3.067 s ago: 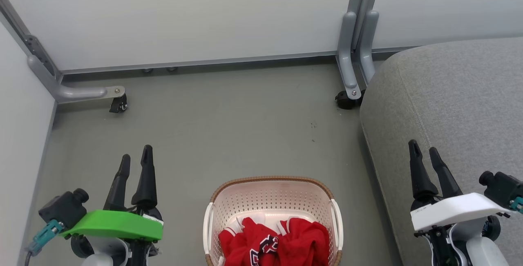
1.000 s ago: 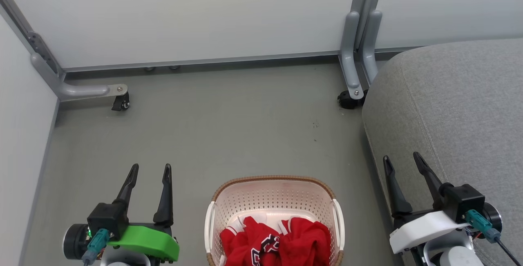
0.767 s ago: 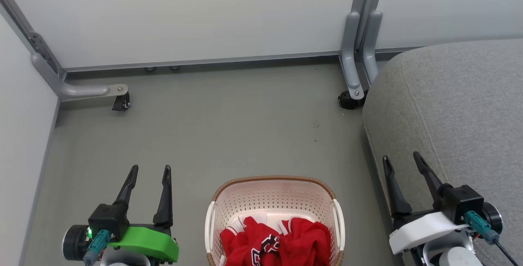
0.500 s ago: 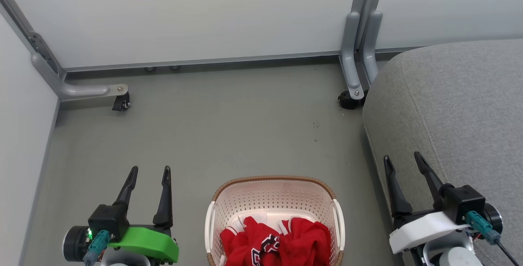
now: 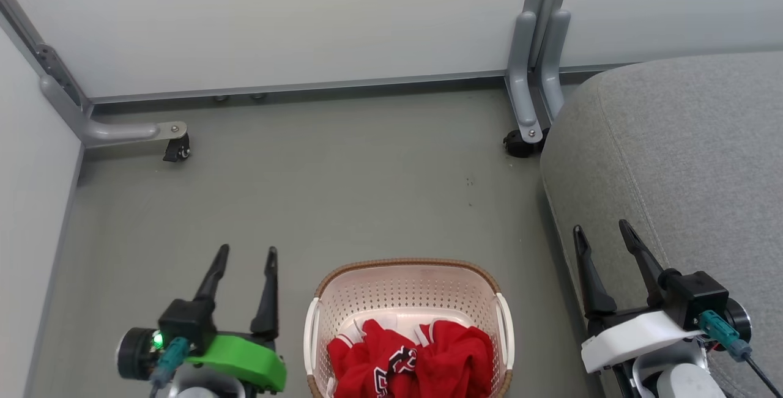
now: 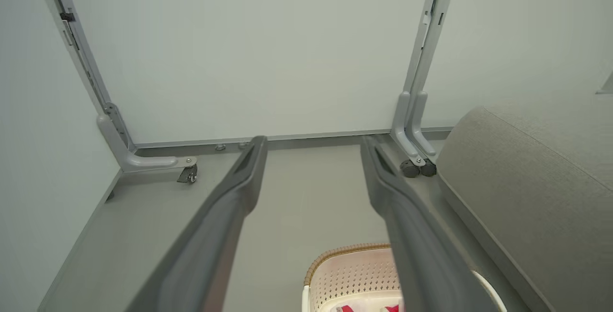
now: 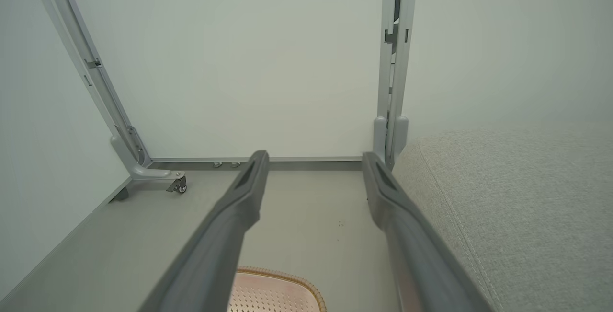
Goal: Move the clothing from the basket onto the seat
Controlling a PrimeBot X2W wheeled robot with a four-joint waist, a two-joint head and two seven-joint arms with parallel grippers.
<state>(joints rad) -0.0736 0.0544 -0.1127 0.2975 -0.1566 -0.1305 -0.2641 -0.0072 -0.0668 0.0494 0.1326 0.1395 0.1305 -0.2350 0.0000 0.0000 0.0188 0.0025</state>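
My left gripper (image 5: 247, 251) hangs over the floor (image 5: 342, 184) just left of the basket (image 5: 405, 291), its two fingers spread wide and holding nothing. My right gripper (image 5: 601, 228) is just as wide and empty, at the left edge of the grey seat (image 5: 685, 153). The red clothing (image 5: 410, 364) lies bunched in the basket's near part, between my two grippers, touched by neither
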